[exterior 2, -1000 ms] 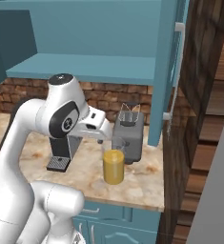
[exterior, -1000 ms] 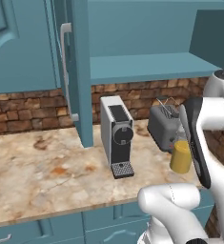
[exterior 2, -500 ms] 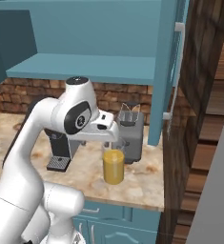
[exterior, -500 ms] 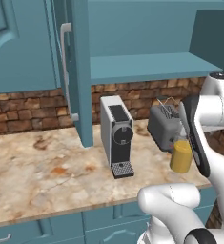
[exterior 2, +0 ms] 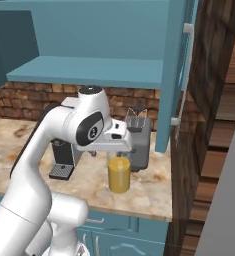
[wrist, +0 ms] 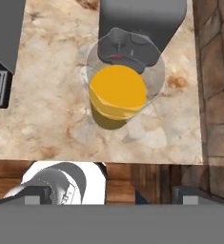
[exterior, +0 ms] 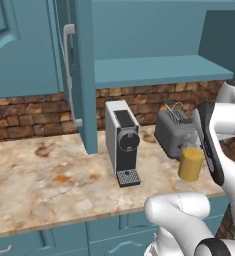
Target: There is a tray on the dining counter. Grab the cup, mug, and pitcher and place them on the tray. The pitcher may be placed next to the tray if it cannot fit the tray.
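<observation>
1. One pitcher (wrist: 120, 93) of orange-yellow liquid stands on the marbled counter (wrist: 51, 128), straight below the hand, ahead of its fingertips.
2. Gripper (wrist: 108, 194) hangs above it with fingers spread wide, gripping nothing.
3. Beyond the pitcher, touching or just behind it, sits a grey toaster (exterior 2: 139, 145); off to one side stands the coffee machine (exterior: 121, 142).

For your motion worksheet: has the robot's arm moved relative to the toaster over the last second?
Yes. In the right base view the arm's head has swung right, towards the toaster, and now hangs over the pitcher, which stayed put.
</observation>
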Available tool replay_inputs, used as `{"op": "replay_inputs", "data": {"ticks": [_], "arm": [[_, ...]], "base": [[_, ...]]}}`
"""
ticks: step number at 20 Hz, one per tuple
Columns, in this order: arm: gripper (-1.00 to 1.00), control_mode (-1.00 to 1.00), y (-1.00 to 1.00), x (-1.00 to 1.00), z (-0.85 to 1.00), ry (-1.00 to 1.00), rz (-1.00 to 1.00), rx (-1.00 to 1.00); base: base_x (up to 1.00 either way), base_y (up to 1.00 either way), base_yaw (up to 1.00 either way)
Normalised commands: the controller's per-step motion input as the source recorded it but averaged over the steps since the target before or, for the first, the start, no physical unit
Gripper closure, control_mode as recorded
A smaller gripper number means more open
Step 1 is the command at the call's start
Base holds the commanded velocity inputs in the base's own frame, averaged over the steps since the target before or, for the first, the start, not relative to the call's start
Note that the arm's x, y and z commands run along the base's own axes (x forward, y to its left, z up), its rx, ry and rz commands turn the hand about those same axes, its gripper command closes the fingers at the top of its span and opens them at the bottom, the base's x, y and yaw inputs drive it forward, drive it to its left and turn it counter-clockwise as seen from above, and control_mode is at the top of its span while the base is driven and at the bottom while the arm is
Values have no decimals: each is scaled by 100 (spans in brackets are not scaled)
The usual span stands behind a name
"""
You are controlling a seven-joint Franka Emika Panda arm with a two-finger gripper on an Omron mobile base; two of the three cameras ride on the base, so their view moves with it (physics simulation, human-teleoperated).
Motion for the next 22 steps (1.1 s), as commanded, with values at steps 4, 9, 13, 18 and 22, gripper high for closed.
{"op": "replay_inputs", "data": {"ticks": [4,9,13,18,22], "arm": [[-100,-100,-23,0,-3,3,6,0],[-100,-100,-5,12,-4,6,3,0],[-100,-100,0,8,-18,0,1,0],[-100,-100,0,17,-19,0,0,0],[-100,-100,0,11,-4,0,0,0]], "base": [[0,0,0],[0,0,0],[0,0,0],[0,0,0],[0,0,0]]}}
